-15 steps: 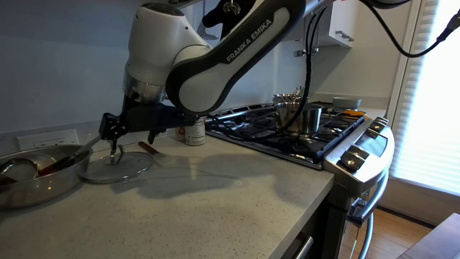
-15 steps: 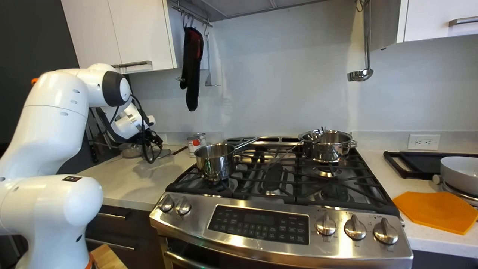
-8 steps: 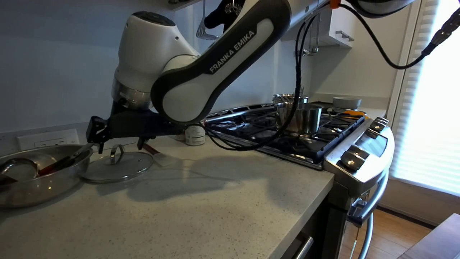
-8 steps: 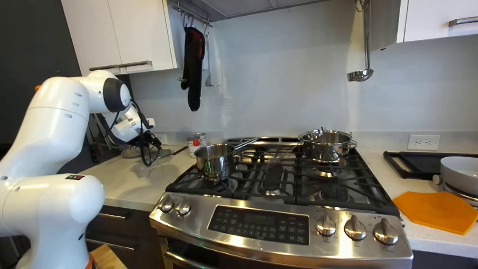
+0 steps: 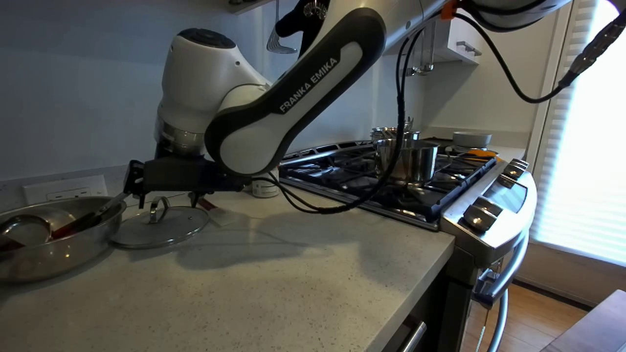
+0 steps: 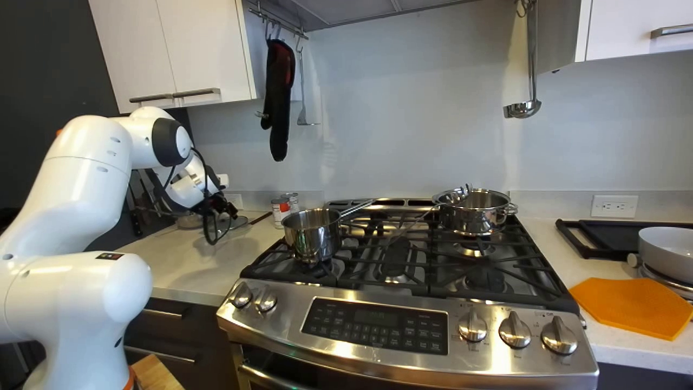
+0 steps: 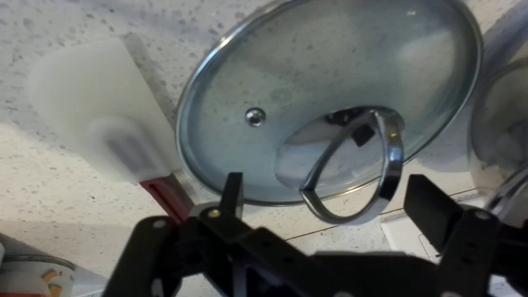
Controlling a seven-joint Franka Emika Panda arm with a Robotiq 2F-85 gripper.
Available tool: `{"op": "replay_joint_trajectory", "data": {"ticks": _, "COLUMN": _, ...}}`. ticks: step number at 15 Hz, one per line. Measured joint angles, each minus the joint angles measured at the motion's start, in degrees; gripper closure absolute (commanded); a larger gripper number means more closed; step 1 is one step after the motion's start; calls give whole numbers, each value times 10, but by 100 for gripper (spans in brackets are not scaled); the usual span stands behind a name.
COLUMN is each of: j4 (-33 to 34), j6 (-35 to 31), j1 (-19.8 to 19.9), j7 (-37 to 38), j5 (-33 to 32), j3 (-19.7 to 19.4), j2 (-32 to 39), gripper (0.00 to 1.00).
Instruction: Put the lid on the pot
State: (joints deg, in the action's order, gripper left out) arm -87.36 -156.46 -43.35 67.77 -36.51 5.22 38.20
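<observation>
The clear-glass lid [image 5: 183,226] lies flat on the counter beside a steel bowl, with its metal loop handle standing up. In the wrist view the lid [image 7: 222,136] fills the upper middle, and its handle [image 7: 392,169] rises between the fingers. My gripper [image 7: 324,185] is open, one finger on each side of the handle with gaps to both. In an exterior view the gripper [image 5: 167,201] is just above the lid, fingertips near the handle's top. The shiny steel pot [image 6: 311,241] stands uncovered on the stove's near burner; it also shows behind the arm's cable [image 5: 423,164].
A wide steel bowl [image 5: 73,256] with utensils touches or nearly touches the lid's side. A white spatula [image 7: 103,103] with a red handle lies beside the lid. Tin cans [image 6: 280,211] stand near the wall. A wider steel pot [image 6: 476,214] with utensils sits on the back burner.
My gripper has shifted left in an exterior view and a little lower. A finger that overlapped the lid's handle is now beside it, and the handle lies between both fingers. The lid has not moved.
</observation>
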Motion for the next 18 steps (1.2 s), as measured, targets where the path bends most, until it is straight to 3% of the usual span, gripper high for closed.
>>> {"op": "replay_joint_trajectory", "data": {"ticks": 1, "j4": 1, "j6": 0, "j1": 0, "j7": 7, "j5": 0, "j3": -1, "j2": 1, "gripper": 2}}
{"op": "replay_joint_trajectory", "data": {"ticks": 2, "j4": 1, "j6": 0, "j1": 0, "j7": 11, "j5": 1, "j3": -1, "j2": 2, "gripper": 21}}
{"op": "replay_joint_trajectory", "data": {"ticks": 4, "j4": 2, "j6": 0, "j1": 0, "j7": 18, "j5": 1, "j3": -1, "j2": 3, "gripper": 32}}
{"op": "replay_joint_trajectory", "data": {"ticks": 12, "j4": 7, "j6": 1, "j1": -6, "j7": 27, "j5": 1, "j3": -1, "j2": 0, "gripper": 95}}
{"op": "replay_joint_trajectory", "data": {"ticks": 14, "j4": 8, "j6": 1, "j1": -9, "j7": 30, "j5": 1, "j3": -1, "j2": -2, "gripper": 100}}
{"op": "replay_joint_trajectory", "data": {"ticks": 18, "j4": 8, "j6": 10, "j1": -14, "j7": 33, "j5": 1, "j3": -1, "j2": -4, "gripper": 93}}
